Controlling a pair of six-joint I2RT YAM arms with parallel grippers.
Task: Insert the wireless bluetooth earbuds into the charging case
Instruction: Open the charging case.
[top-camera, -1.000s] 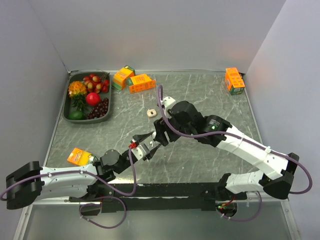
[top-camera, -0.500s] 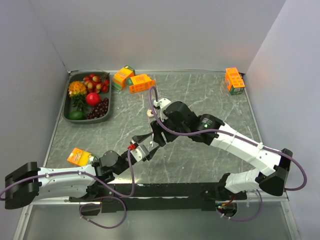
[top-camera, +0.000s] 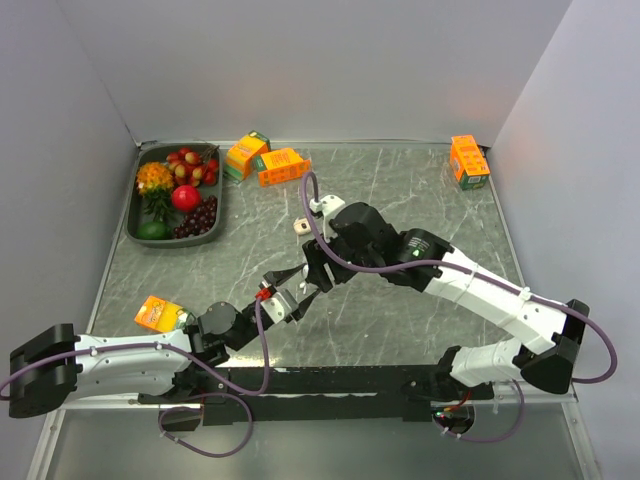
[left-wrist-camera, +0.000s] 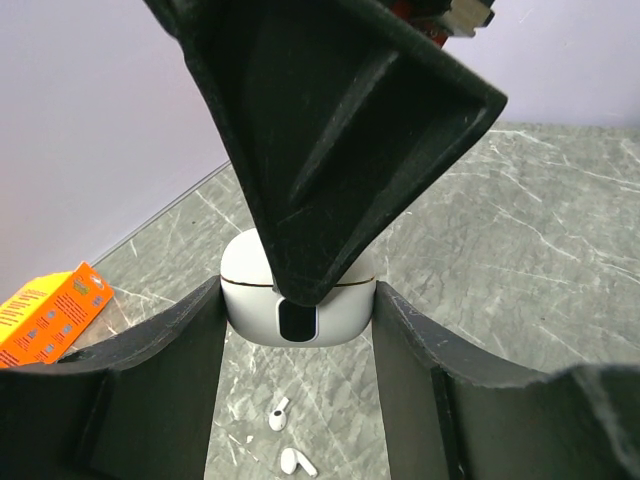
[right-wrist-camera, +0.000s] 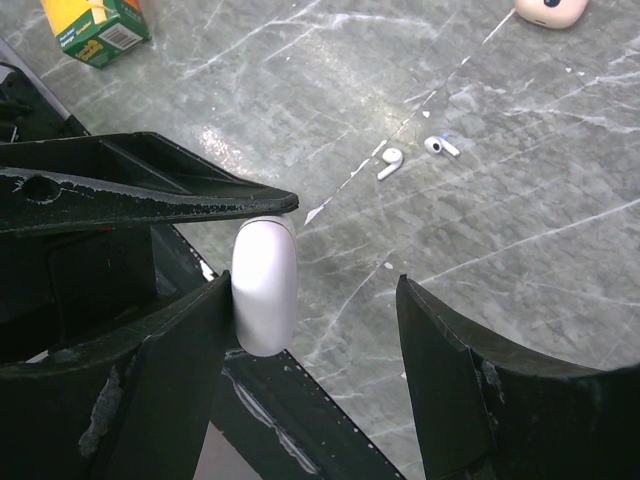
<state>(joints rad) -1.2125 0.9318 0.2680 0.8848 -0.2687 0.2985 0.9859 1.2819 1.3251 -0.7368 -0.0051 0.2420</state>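
My left gripper (left-wrist-camera: 297, 312) is shut on a white charging case (left-wrist-camera: 298, 308) with its lid closed and holds it above the table; it sits near the table's middle front in the top view (top-camera: 288, 298). My right gripper (right-wrist-camera: 312, 290) is open. Its left finger (right-wrist-camera: 190, 330) rests against the case (right-wrist-camera: 265, 285), and one of its fingers (left-wrist-camera: 330, 130) covers the lid in the left wrist view. Two tiny white earbuds (left-wrist-camera: 279, 412) (left-wrist-camera: 296, 461) lie loose on the marble under the case. They also show in the right wrist view (right-wrist-camera: 390, 162) (right-wrist-camera: 440, 146). The arms hide them in the top view.
A second small pale case (top-camera: 302, 227) lies behind the right gripper (top-camera: 313, 275). A dark tray of fruit (top-camera: 135, 205) stands at the back left. Orange cartons sit at the back centre (top-camera: 283, 165), the back right (top-camera: 468, 160) and the front left (top-camera: 160, 313).
The right arm has barely moved and keeps its open gripper over the case held by the left gripper. The left arm has barely moved.
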